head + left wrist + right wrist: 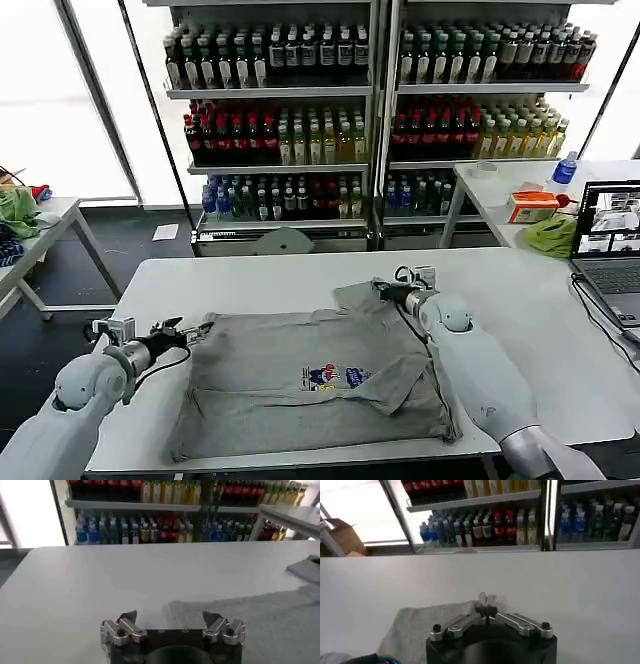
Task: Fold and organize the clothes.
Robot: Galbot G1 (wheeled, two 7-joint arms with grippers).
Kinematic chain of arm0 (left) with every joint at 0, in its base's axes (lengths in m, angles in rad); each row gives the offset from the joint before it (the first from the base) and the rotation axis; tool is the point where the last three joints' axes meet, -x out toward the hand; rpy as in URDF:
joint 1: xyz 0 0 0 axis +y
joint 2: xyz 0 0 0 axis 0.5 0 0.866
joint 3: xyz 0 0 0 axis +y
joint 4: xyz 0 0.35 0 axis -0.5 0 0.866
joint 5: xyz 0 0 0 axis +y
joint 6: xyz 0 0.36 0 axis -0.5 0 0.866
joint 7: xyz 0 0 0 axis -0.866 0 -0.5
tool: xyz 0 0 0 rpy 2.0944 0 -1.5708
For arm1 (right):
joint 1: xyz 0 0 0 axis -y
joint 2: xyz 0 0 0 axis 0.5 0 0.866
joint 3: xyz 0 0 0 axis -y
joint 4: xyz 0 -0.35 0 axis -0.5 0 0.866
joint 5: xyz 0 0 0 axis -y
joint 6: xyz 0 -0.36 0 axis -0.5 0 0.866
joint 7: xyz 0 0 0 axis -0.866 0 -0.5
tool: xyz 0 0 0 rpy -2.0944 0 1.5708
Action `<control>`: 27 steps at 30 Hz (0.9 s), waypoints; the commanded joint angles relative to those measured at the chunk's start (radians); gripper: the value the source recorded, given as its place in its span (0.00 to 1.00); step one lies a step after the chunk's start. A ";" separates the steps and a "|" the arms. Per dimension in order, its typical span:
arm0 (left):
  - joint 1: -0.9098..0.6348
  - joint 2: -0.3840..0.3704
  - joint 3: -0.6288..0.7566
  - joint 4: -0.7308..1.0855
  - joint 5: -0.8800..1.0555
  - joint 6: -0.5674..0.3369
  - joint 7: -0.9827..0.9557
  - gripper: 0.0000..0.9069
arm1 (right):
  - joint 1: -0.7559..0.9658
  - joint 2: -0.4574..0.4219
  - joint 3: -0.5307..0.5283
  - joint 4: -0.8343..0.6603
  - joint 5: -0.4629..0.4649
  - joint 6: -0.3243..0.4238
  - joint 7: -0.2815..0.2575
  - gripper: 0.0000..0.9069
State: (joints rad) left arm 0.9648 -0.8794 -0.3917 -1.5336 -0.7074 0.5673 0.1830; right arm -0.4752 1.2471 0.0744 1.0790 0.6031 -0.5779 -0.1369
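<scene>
Right claw pinched closed on far right sleeve of grey shirt, fingertips together over the fabric edge; left claw open, jaws spread wide, just beside shirt's far left corner, hovering over white worktop; shirt lies spread flat at worktop's near middle, small multicoloured chest print facing up; bottle shelves behind.

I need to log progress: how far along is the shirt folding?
Early stage. Done: the grey shirt lies spread on the table, one sleeve already turned in over the front. In hand: the right gripper is shut on the shirt's far edge; the left gripper is open at its far left corner. Left: the remaining folds and putting it away.
</scene>
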 commanded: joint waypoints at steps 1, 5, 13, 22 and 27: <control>-0.024 -0.005 0.024 0.020 -0.005 0.000 0.000 1.00 | -0.003 0.002 -0.001 0.031 -0.001 -0.001 0.000 0.00; -0.039 -0.020 0.050 0.019 -0.004 0.002 -0.001 1.00 | -0.006 0.002 0.001 0.037 -0.003 0.000 0.001 0.00; -0.064 -0.033 0.084 0.038 -0.004 0.004 0.002 0.71 | -0.024 -0.013 0.002 0.078 0.002 -0.001 0.000 0.00; -0.091 -0.044 0.116 0.062 -0.004 0.008 0.014 0.19 | -0.031 -0.023 0.005 0.090 0.003 -0.001 0.002 0.00; -0.090 -0.045 0.119 0.065 -0.003 0.006 0.017 0.07 | -0.041 -0.027 0.010 0.102 0.003 -0.001 0.002 0.00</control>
State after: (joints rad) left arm 0.8854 -0.9208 -0.2896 -1.4780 -0.7110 0.5719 0.1956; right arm -0.5150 1.2210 0.0828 1.1681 0.6050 -0.5808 -0.1345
